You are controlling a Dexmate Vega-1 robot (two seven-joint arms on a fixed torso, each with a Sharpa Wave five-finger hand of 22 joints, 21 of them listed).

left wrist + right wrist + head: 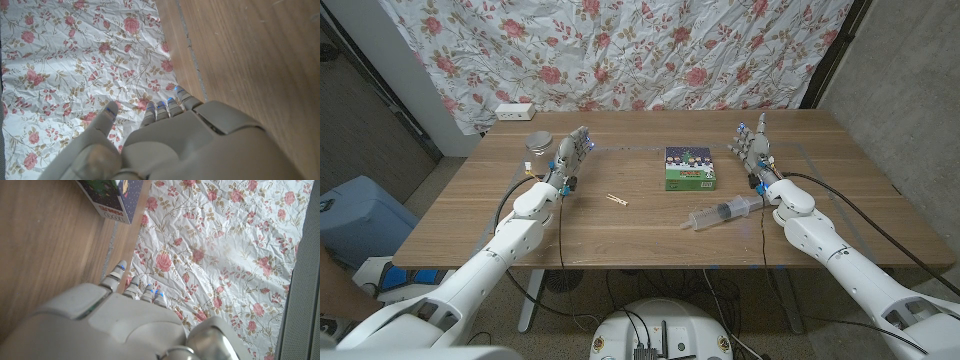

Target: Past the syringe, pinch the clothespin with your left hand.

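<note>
1. Clothespin (617, 200) lies on the table (620, 235), between the left hand (572, 152) and the syringe (723, 212).
2. Left hand: fingers apart, holding nothing.
3. Right hand (753, 143): likewise, beside a green box (690, 169).

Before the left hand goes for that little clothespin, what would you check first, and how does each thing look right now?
1. Left hand free: ok, raised, holds nothing, fingers apart.
2. Clothespin reachable: ok, lies alone on bare wood.
3. Path from left hand to clothespin: ok, nothing lies between them.
4. Syringe out of the way: ok, it lies on the clothespin's far side, nearer the right hand.
5. Right hand free: ok, raised, holds nothing.
6. Which way the clothespin's pinch end points: cannot tell, too small.
</note>
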